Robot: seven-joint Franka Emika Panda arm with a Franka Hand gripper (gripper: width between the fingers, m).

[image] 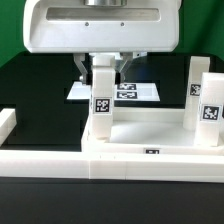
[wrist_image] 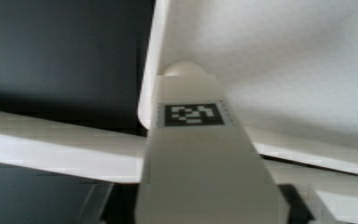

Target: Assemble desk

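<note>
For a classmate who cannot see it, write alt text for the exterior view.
A white robot tool reaches down over a white leg standing on a corner of the white desk top, its fingers either side of the leg. Two more tagged legs stand at the view's right; a marker board lies behind.

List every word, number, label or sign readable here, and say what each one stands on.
No readable words, brand names or numbers appear in either view.
Leg under the gripper: black-and-white square tag, a pattern only, no text.
Legs at the exterior view's right: same kind of tags, no text.
Desk top: small tag on its front edge, too small to read.
Marker board: tags, pattern only.
</note>
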